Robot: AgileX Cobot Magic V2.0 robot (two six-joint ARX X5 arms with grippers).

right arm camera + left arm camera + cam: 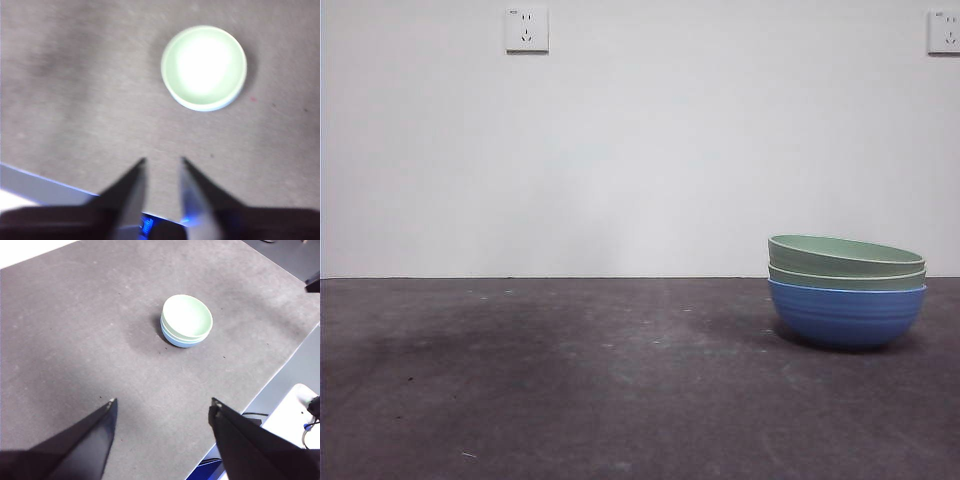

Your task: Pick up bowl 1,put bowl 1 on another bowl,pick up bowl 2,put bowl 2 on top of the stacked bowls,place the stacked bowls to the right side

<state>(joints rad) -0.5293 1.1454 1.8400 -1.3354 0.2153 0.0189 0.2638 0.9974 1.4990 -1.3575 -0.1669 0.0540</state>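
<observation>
It looked like a bare lab: dark grey tabletop [570,380], blank white wall [640,150], two wall sockets [526,29].

Right wrist view, slightly blurred. The right gripper [162,161] hangs high over the dark grey table [75,90], its two black jaws parted by a narrow gap with nothing between them. A pale green bowl [203,65] sits on top of a stack of bowls well apart from the jaw tips, seen from above, its inside washed out by glare. A pale strip [45,185] edges the table near the jaws.
</observation>
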